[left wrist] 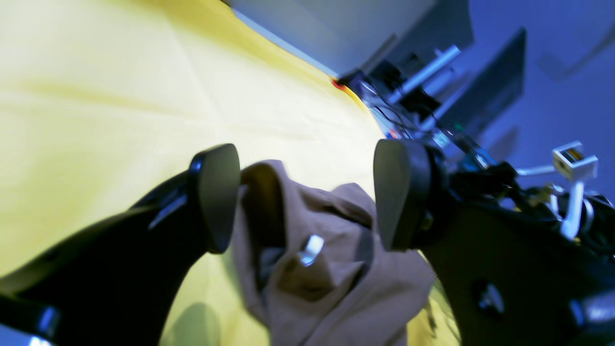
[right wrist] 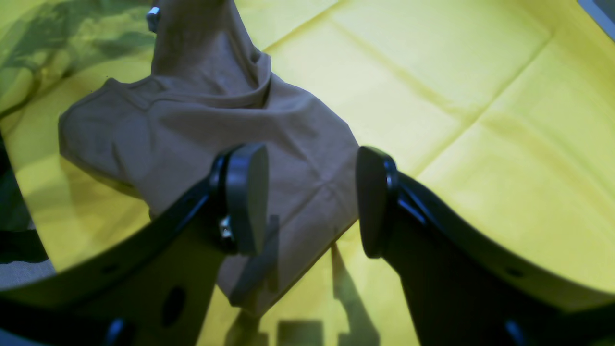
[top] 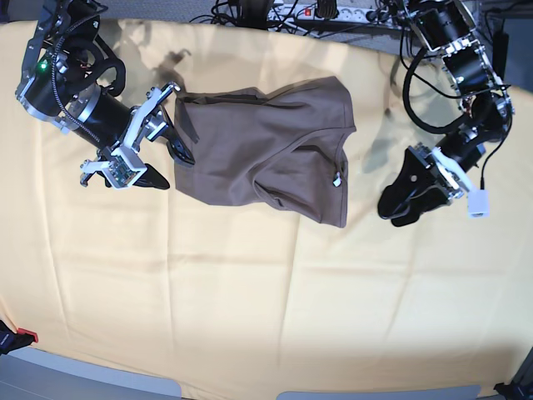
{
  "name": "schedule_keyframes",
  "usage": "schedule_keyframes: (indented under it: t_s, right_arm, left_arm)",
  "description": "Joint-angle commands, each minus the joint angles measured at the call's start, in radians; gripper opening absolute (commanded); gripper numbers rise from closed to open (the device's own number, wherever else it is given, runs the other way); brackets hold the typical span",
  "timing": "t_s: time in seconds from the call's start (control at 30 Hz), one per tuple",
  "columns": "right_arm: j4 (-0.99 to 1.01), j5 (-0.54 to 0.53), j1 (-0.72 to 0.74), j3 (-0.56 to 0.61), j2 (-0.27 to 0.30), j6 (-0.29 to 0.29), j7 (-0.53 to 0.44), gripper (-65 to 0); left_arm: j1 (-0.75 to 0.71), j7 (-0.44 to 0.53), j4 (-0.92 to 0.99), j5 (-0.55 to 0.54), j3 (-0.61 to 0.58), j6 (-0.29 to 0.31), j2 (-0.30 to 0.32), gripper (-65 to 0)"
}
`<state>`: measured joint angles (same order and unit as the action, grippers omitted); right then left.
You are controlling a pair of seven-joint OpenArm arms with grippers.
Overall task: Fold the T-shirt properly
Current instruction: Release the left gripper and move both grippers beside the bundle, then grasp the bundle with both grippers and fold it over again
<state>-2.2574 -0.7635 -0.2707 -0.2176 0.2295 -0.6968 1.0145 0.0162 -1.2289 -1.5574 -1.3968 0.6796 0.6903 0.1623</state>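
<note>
The taupe-brown T-shirt [top: 266, 150] lies crumpled and partly folded over on the pale yellow cloth [top: 250, 292], its small white tag [top: 337, 180] showing at its right edge. My right gripper [top: 166, 165] is open and empty at the shirt's left edge. In the right wrist view the shirt [right wrist: 192, 129] lies just beyond and under that gripper [right wrist: 310, 199]. My left gripper [top: 396, 187] is open and empty, a short way right of the shirt and apart from it. In the left wrist view the shirt [left wrist: 336, 278] and tag [left wrist: 311, 250] show between its fingers [left wrist: 307, 197].
The yellow cloth covers the whole table. Cables and a power strip [top: 316, 12] run along the back edge. A small white box [top: 480, 202] hangs by my left gripper. A red-and-black item [top: 23, 337] sits at the front left corner.
</note>
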Motion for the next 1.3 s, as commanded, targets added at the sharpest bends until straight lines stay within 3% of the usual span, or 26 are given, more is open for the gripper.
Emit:
schedule_keyframes:
  t_s: [0.0, 0.13, 0.17, 0.2, 0.27, 0.3, 0.4, 0.43, 0.67, 0.8, 1.0, 1.27]
  right_arm:
    - [-0.013, -0.026, 0.008, -0.003, 0.006, -0.001, -0.021, -33.3]
    - [-0.012, -0.024, 0.017, -0.003, 0.006, -0.001, -0.035, -33.3]
    - [-0.012, -0.024, 0.023, -0.003, 0.006, -0.001, -0.043, -33.3]
    - [-0.012, -0.021, 0.034, -0.003, 0.006, -0.001, -0.059, -33.4]
    - [-0.011, -0.016, 0.055, -0.003, 0.006, -0.001, -0.078, -37.6]
    - [-0.010, -0.018, 0.068, -0.003, 0.006, -0.001, -0.080, -42.8]
    - [0.022, -0.024, 0.120, 0.006, 0.006, -0.001, -0.080, -63.7]
    - [0.043, -0.025, 0.142, 0.018, 0.006, -0.001, -0.080, -65.0]
    - [0.337, 0.014, 0.307, 0.182, 0.007, -0.001, -0.080, -65.0]
    - [0.525, 0.063, 0.409, 0.261, 0.013, -0.001, -0.080, -65.0]
    - [0.737, 0.109, 0.537, 0.380, 0.056, -0.001, -0.080, -65.0]
    - [0.867, 0.132, 0.592, 0.503, 0.119, -0.001, -0.080, -65.0]
  left_arm:
    - [0.011, 0.005, -0.016, -0.023, 0.009, 0.008, 0.007, -20.5]
    - [-0.005, -0.071, -0.016, -0.087, 0.014, 0.008, 0.007, -21.0]
    - [-0.008, -0.108, -0.018, -0.087, 0.008, 0.008, 0.007, -24.8]
    - [-0.009, -0.126, -0.030, -0.087, 0.000, 0.008, 0.006, -33.4]
    - [-0.024, -0.146, -0.062, -0.087, -0.026, 0.008, 0.006, -61.1]
    - [-0.037, -0.144, -0.086, -0.087, -0.043, 0.008, 0.007, -65.0]
    - [-0.079, -0.134, -0.185, -0.087, -0.113, 0.008, 0.007, -65.0]
    - [-0.093, -0.136, -0.225, -0.087, -0.143, 0.008, 0.007, -65.0]
    - [-0.187, -0.163, -0.509, -0.081, -0.405, 0.008, 0.007, -65.0]
    - [-0.190, -0.132, -0.528, 0.097, -0.547, 0.008, 0.007, -65.0]
    - [-0.190, 0.056, -0.527, 0.481, -0.719, 0.008, 0.007, -65.0]
    - [-0.190, 0.130, -0.441, 0.651, -0.825, 0.008, 0.007, -65.0]
